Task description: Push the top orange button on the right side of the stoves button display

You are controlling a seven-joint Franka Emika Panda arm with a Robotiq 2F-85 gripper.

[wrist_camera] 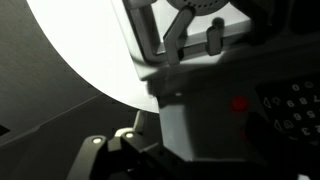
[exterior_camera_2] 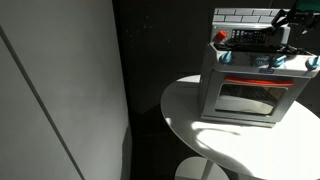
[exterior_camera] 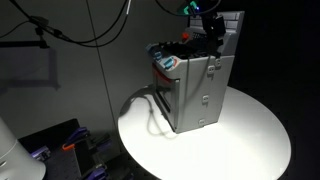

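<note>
At the right of the wrist view, the button display (wrist_camera: pixel 292 108) shows; both exterior views show the gripper (exterior_camera: pixel 212 35) above the stove (exterior_camera: pixel 200 95), open or closed unclear

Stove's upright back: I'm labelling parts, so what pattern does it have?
White tile pattern on the stove back, clearest in an exterior view.

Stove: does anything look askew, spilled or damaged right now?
Nothing stands out. The stove stands upright on the round white table in both exterior views, with no spill visible around it. The clutter on top is too small to judge.
</note>
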